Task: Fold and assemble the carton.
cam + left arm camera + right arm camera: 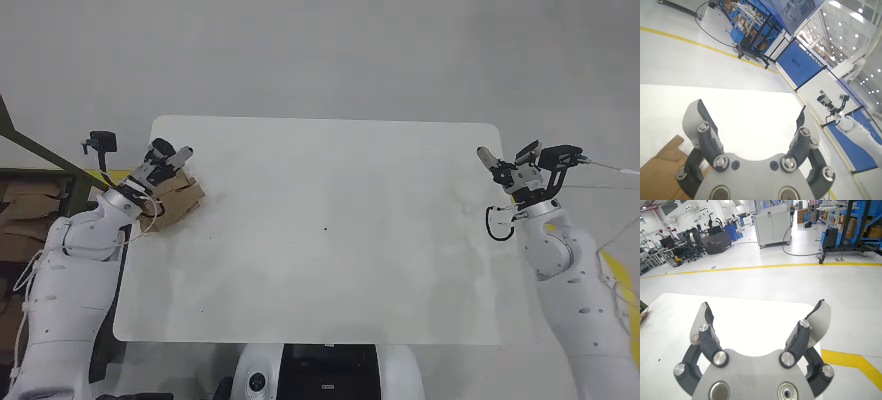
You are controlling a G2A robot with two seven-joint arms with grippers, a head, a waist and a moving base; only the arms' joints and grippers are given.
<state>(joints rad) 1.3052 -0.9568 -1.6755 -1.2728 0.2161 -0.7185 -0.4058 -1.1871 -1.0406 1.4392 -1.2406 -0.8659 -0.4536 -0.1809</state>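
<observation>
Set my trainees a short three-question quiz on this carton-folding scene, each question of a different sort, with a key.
1. True or false: the cardboard carton lies in the middle of the white table.
2. Multiple choice: the left gripper is A) shut on the carton, B) open, C) shut on nothing.
3. Fill the gap: the right gripper is open and holds ____.

Key:
1. False. It sits at the table's edge, under the left gripper.
2. B.
3. Nothing.
</observation>
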